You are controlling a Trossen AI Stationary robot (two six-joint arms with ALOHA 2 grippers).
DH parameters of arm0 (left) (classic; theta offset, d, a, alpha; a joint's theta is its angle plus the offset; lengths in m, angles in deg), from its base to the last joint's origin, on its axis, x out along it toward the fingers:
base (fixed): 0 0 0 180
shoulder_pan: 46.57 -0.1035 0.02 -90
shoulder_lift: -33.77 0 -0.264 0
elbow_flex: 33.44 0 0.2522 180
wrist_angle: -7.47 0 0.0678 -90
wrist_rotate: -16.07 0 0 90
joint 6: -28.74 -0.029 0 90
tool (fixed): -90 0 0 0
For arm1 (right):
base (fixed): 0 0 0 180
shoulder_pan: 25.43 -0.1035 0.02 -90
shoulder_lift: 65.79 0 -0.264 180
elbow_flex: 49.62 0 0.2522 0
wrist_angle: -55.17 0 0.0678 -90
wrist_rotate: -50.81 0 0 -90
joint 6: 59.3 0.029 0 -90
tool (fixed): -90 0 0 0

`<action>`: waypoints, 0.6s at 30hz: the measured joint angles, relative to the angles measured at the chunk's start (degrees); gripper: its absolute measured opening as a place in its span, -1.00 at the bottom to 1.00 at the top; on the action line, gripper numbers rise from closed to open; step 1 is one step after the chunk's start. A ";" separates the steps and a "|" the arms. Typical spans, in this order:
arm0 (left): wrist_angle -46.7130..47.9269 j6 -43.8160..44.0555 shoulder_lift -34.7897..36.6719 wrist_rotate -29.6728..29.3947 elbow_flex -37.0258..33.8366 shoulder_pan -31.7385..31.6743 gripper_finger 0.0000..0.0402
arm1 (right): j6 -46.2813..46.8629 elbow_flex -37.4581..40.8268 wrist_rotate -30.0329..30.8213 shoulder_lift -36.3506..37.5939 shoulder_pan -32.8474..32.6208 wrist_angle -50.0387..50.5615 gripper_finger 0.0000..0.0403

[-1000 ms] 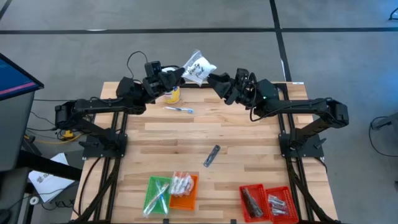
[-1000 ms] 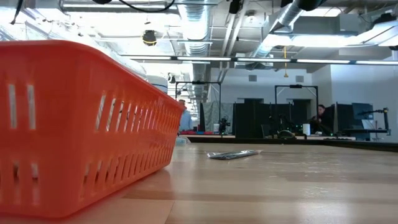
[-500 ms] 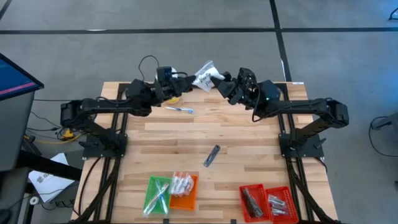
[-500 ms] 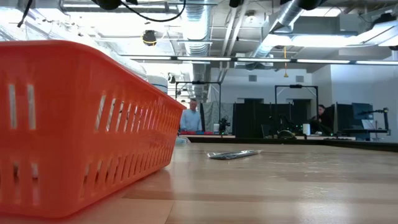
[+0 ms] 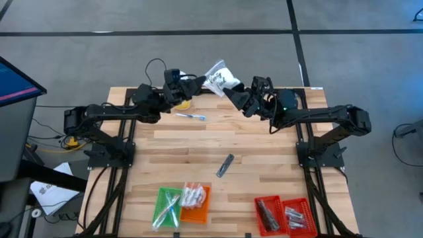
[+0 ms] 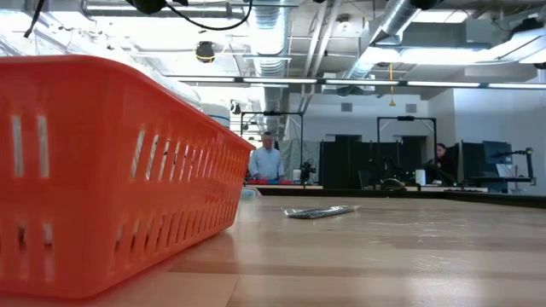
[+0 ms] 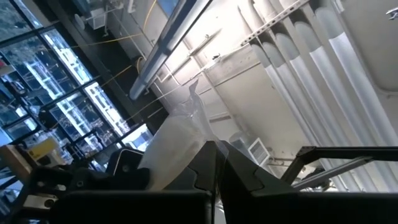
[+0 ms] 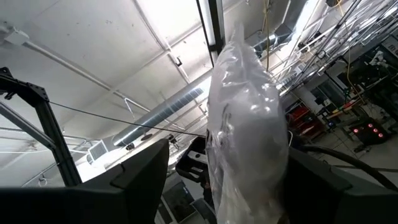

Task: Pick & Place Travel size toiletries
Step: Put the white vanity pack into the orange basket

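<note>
Overhead, the wooden table (image 5: 198,142) is the landmark. Above its far edge, the left gripper (image 5: 198,84) and the right gripper (image 5: 228,92) meet at a clear plastic bag (image 5: 217,77) with dark print, lifted clear of the wood. The left gripper's fingers are pressed together on the bag's edge; the right gripper's fingers stand spread with the bag's other side between them. On the table near the far edge, by the left arm, lie a thin blue-tinted stick (image 5: 190,116) and a tub with a yellow label (image 5: 182,102). A slim dark grey tube (image 5: 225,165) lies alone near the table's middle. Along the near edge sit a green tray (image 5: 167,207) holding sticks, an orange tray (image 5: 195,201) holding white packets, and two red trays (image 5: 285,215) with dark and silvery pieces.

At table height, the orange tray's slotted wall (image 6: 102,170) fills the near side, and the dark tube (image 6: 320,211) lies flat on the wood beyond it. A person (image 6: 268,161) stands in the room behind the table.

From the left wrist, the two dark fingers (image 7: 205,163) are closed tight, pinching the pale bag (image 7: 177,140) against the ceiling.

From the right wrist, the bag (image 8: 249,124) hangs between the widely parted fingers (image 8: 134,171), with the other arm's gripper behind it.
</note>
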 joint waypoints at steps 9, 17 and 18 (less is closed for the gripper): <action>0.07 -0.11 0.00 0.64 0.00 0.11 -1.00 | 1.54 0.00 -0.02 0.00 0.17 0.04 -0.29; 0.30 -1.46 0.63 4.16 -0.03 0.07 -0.93 | 3.14 0.00 -1.21 0.00 0.18 0.09 -0.91; 0.17 -1.46 0.77 4.83 -0.02 0.07 -0.91 | 3.90 0.00 -1.73 0.00 0.25 0.01 -0.94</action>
